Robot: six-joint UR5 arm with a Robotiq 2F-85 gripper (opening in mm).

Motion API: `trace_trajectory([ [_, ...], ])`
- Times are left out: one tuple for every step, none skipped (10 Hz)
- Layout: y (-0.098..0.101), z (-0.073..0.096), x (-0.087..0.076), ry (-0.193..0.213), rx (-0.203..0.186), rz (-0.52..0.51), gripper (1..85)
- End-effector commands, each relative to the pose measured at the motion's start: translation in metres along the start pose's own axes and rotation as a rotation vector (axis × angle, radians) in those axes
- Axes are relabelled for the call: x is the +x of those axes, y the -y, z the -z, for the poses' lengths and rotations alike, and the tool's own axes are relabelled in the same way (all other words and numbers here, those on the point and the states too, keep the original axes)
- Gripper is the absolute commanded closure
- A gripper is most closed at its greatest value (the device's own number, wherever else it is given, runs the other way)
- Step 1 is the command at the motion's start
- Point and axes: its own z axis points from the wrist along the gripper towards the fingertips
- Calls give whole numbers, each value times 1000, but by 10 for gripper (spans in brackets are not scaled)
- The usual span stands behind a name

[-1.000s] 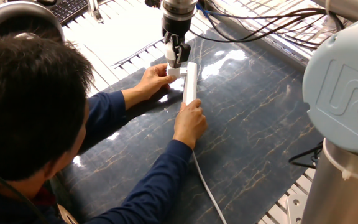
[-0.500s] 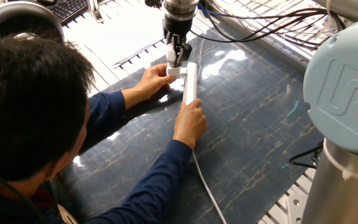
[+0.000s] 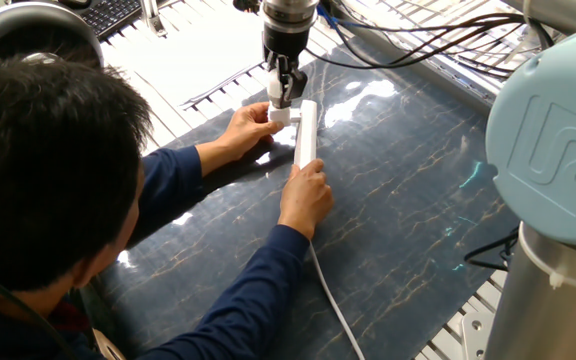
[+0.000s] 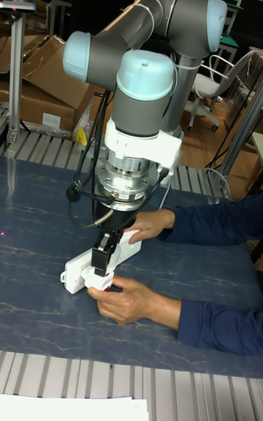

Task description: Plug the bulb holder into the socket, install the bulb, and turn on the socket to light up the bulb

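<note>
The gripper [image 3: 281,97] is clamped on a white bulb [image 3: 277,91], poised over the bulb holder [image 3: 281,116] seated on the socket [image 3: 306,135]. The person's hands [image 3: 305,196] steady both; alignment should stay vertical while threading.

Two hands [image 3: 306,195] [image 3: 248,128] flank the socket [image 3: 306,132], crowding the end effector [image 3: 281,98]; the desk [image 3: 418,200] beyond lies open, cord [image 3: 333,305] trailing toward the near edge.

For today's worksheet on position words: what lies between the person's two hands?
The socket, with the gripper over it; the tall fixed view shows this best.
</note>
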Motion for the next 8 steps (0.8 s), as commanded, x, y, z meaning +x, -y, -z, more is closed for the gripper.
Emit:
trace_trajectory([
  [-7, 1, 0, 4, -31, -131, 847],
  [-6, 1, -1, 5, -32, -150, 847],
  [-7, 1, -3, 8, -37, -173, 847],
  [-7, 0, -5, 16, -41, -196, 847],
  [-8, -1, -4, 14, -45, -225, 847],
  [-9, -1, -4, 10, -51, -256, 847],
  [-12, 0, -3, 8, -64, -297, 847],
  [-15, 1, -1, 1, -74, -335, 847],
])
